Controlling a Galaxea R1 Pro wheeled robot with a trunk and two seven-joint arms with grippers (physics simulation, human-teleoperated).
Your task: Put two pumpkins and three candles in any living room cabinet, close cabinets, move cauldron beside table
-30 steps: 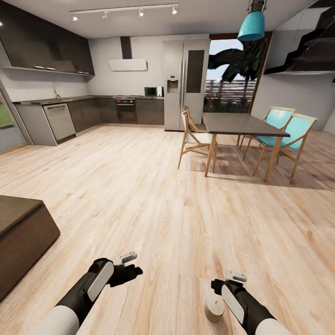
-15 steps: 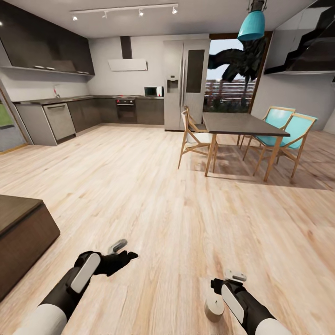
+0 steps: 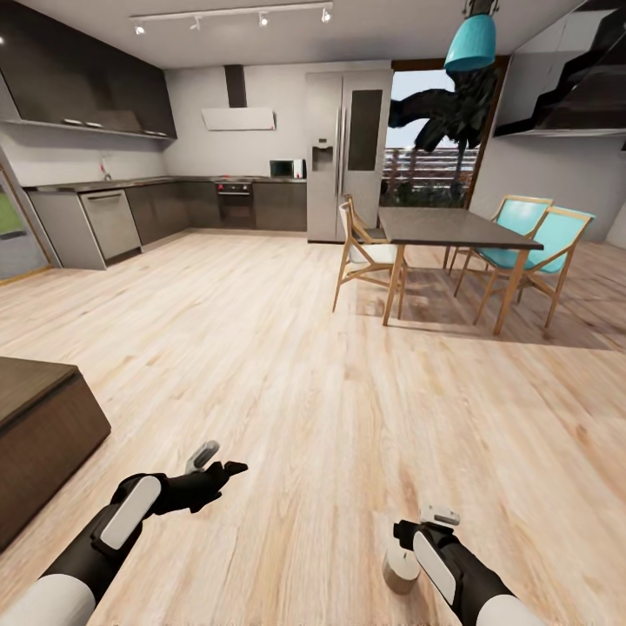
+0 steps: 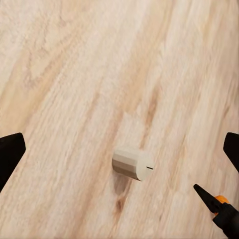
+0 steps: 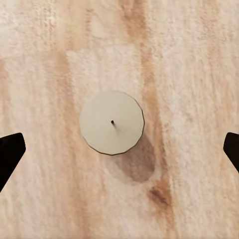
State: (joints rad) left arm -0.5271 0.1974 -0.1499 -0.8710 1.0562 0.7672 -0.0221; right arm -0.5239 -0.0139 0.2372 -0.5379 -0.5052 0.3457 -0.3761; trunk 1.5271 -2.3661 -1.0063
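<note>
A short cream candle stands upright on the wooden floor right under my right gripper. In the right wrist view I look straight down on the candle, and the right gripper is open above it with its black fingertips far apart. My left gripper hovers open over the floor to the left. In the left wrist view the candle sits ahead between the wide-spread fingers. The end of the low dark-brown cabinet is at the left edge.
A dining table with wooden chairs and teal chairs stands ahead to the right. The kitchen counter and the fridge line the far wall. Bare wooden floor stretches between.
My left arm has swung left and outward over the floor. The right arm and the candle have stayed put. The head view has tilted down slightly.
</note>
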